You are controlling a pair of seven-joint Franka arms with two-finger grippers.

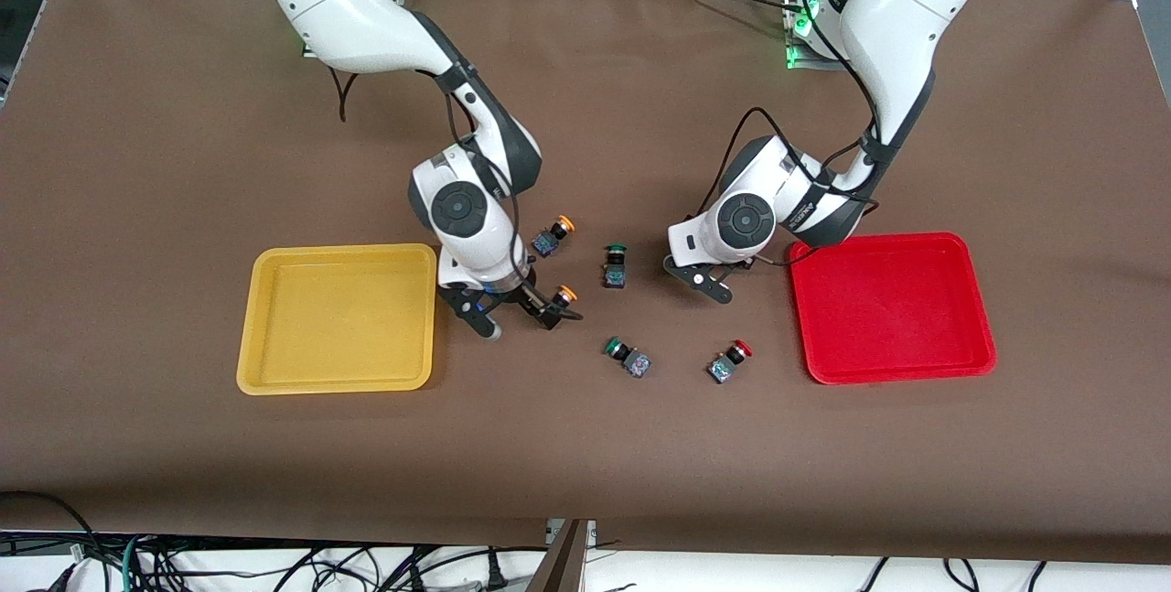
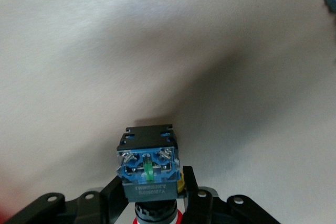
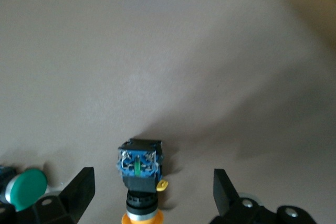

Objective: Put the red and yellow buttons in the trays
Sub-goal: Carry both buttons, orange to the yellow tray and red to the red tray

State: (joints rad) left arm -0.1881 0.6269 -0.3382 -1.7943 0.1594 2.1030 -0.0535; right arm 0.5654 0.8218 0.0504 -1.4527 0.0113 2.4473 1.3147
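My left gripper hangs over the cloth beside the red tray. In the left wrist view it is shut on a red-capped button, which the hand hides in the front view. A second red button lies on the cloth nearer the front camera. My right gripper is low beside the yellow tray. In the right wrist view it is open, with a yellow button between its fingers; that button's cap shows in the front view. Another yellow button lies farther from the front camera. Both trays are empty.
Two green-capped buttons lie mid-table between the arms, one farther from the front camera and one nearer. The nearer one's green cap shows in the right wrist view. Brown cloth covers the table.
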